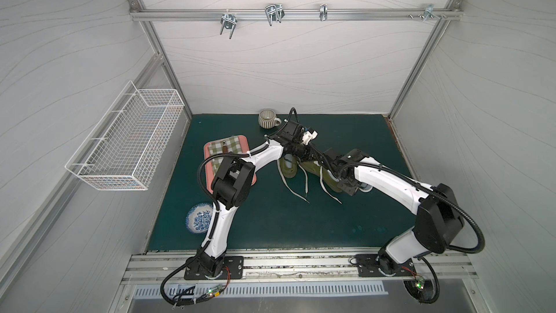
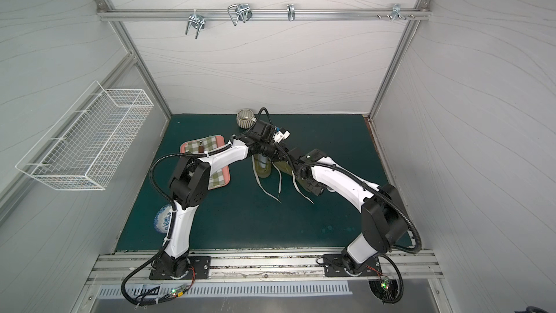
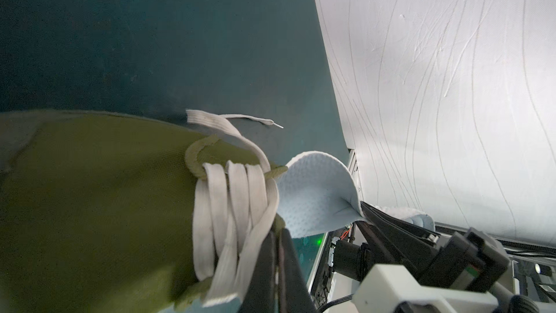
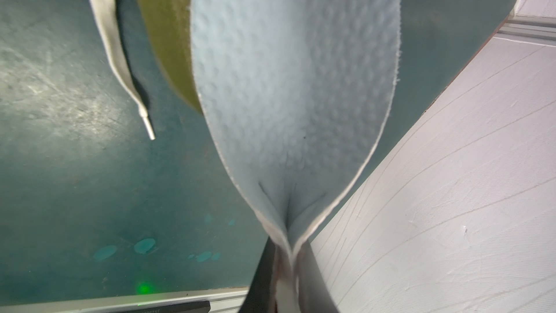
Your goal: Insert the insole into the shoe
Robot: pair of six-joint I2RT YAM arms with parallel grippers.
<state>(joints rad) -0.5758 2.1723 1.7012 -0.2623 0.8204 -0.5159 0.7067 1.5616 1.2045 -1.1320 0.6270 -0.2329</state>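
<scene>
Both arms meet over the shoe (image 1: 313, 167). It sits on the mat (image 1: 270, 221) a little right of centre, toward the far side, with the other shoe (image 1: 288, 170) just to its left. My left gripper (image 3: 278, 245) is pinched together on the shoe's upper edge right by the laces (image 3: 234, 194). I cannot tell whether it has the tongue or the collar. My right gripper (image 4: 285, 243) is clamped on one end of the insole (image 4: 294, 70), and the pinch has folded that end into a crease.

The insole reaches from the right gripper toward the shoe's mouth on its right side, curled like a scoop with the dimpled face inward. One long edge lies just beside the shoe (image 4: 162, 40). I cannot tell whether its free end has entered the opening, because the arms hide it in both top views.

I judge the insole to be light, thin and very floppy. It bends where it is held, so pushing from that far end will likely buckle it rather than slide it in. The dimpled face should grip the pads well enough, so crumpling worries me more than slipping. A hold nearer the middle, across the width, would leave less loose length to steer. The shoe's upper looks like soft fabric, so the mouth needs holding open at the tongue or collar.
</scene>
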